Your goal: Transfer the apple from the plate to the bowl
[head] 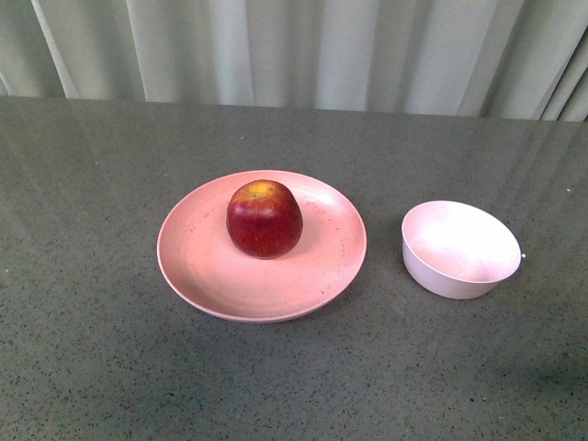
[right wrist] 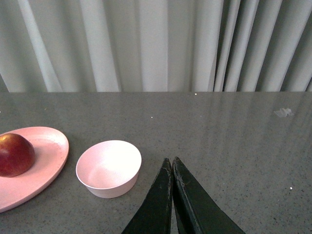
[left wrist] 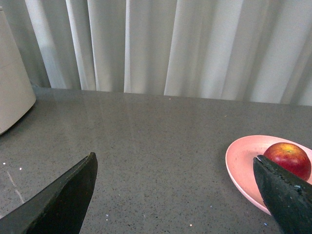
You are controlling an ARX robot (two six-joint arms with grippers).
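the round dark red apple [head: 265, 219] sits ungrasped on the wide pink plate [head: 197, 266], so the spread left gripper [left wrist: 174, 158], rather than the pressed-together right gripper [right wrist: 171, 161], probably should reach it next.

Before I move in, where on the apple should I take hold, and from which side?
Come straight down from above and close across the widest middle of the apple. It sits on the plate with its rounded sides free all round, and the raised rim would likely block a low sideways approach. The left hand is open.
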